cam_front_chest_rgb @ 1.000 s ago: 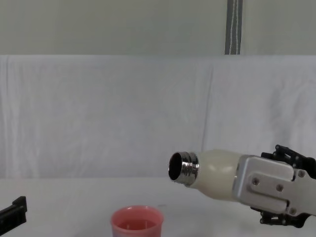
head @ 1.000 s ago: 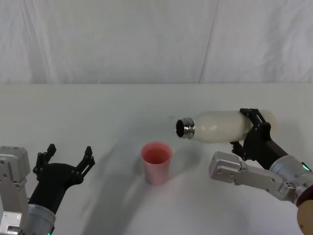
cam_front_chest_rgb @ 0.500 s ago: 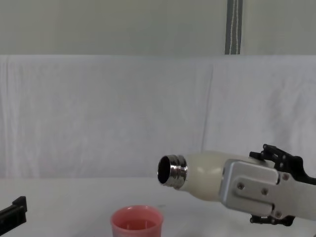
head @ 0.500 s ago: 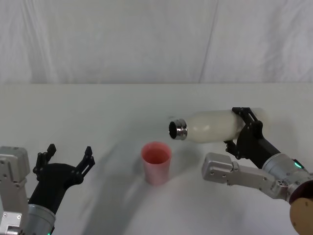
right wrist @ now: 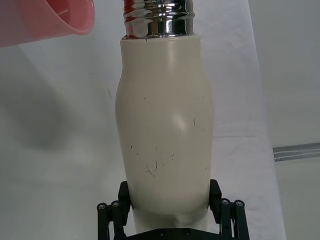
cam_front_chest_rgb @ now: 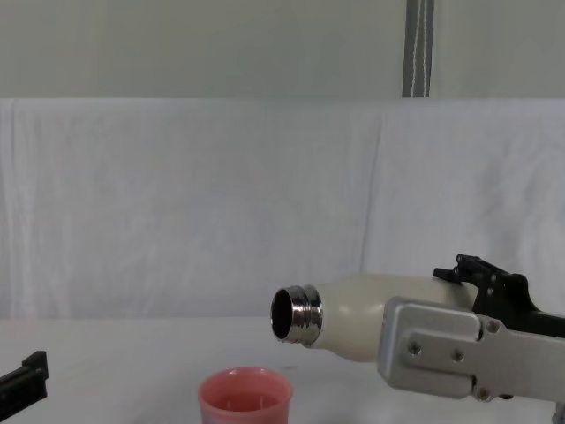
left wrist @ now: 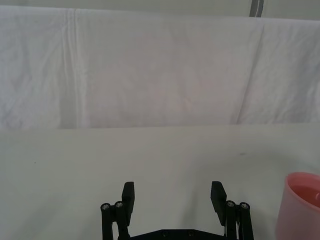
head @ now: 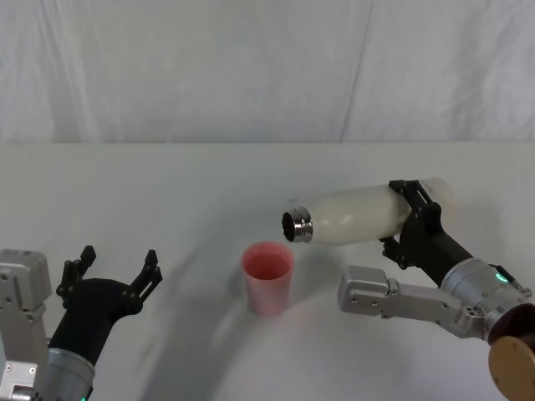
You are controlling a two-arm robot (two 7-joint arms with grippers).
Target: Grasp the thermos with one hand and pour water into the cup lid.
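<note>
White cloth covers the tabletop (head: pixel 167 192) and the wall behind. Right pincer (head: pixel 410 219) clamps the thermos (head: pixel 364 215) near its base, nearly horizontal, steel neck just above and right of the cup lid (head: pixel 267 276). Left pincer (head: pixel 113 271) rests released at the near left, well apart.

No readable text, labels or numbers anywhere here, nothing printed on any surface I can see.

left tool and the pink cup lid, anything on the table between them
Nothing: in the head view, bare white table separates the open left tool from the cup lid.
</note>
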